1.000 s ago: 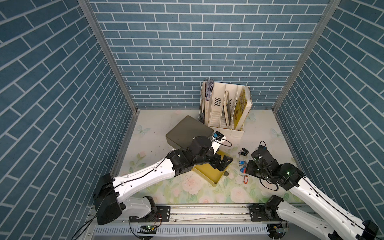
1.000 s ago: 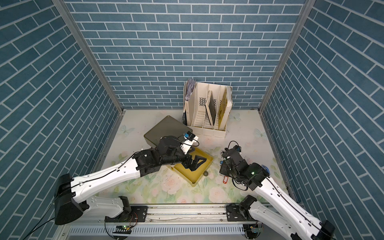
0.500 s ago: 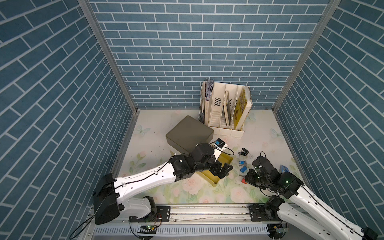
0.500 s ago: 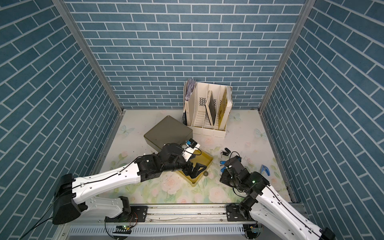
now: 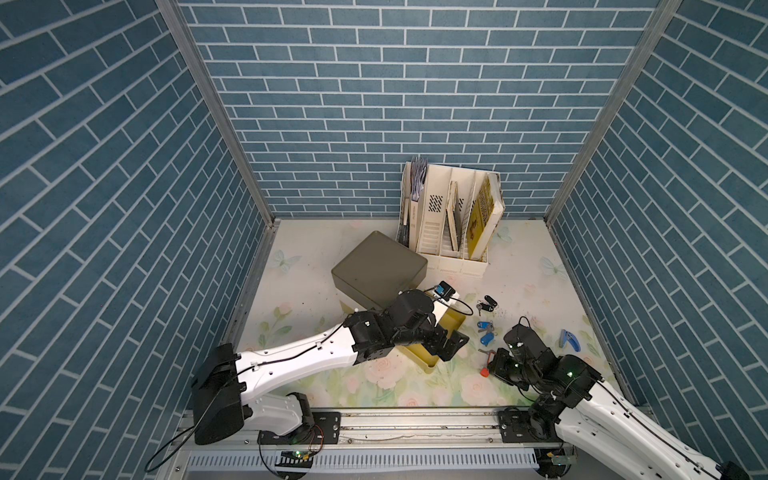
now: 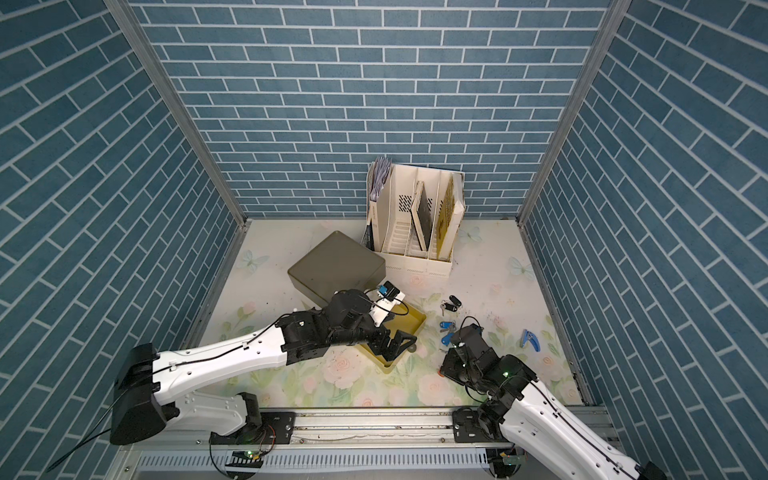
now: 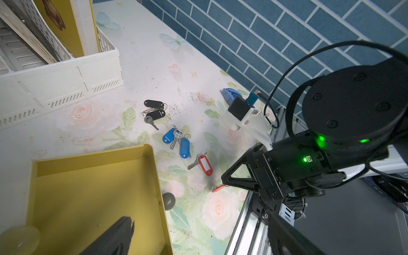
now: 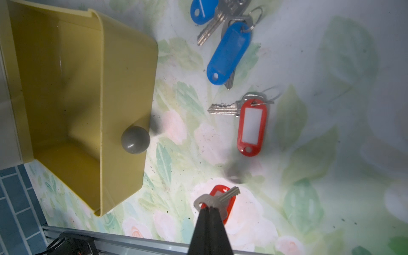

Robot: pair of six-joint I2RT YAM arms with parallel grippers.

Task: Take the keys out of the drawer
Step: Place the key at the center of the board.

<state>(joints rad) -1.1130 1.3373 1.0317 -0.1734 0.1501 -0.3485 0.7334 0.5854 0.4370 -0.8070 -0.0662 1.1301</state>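
My right gripper (image 8: pixel 209 207) is pressed tight on a key with a red tag (image 8: pixel 220 203). It holds the key just above the table (image 5: pixel 519 257), close to the front rail (image 5: pixel 415 424) and right of the yellow drawer (image 8: pixel 66 88). The other keys lie out on the table farther back: a red-tagged one (image 8: pixel 251 125), the blue-tagged bunch (image 8: pixel 227 53) and, farthest, the black-fobbed bunch (image 7: pixel 154 112). What I see of the drawer is bare, so I judge this the last carry. Next I should lower the key and let go beside the rest.

My left gripper (image 6: pixel 399 343) hangs over the drawer; it is spread wide. The table's flowered cover is flat and a little gritty. Blue brick walls (image 5: pixel 374 104) close in on three sides, and a file rack (image 5: pixel 449 224) stands at the far side.
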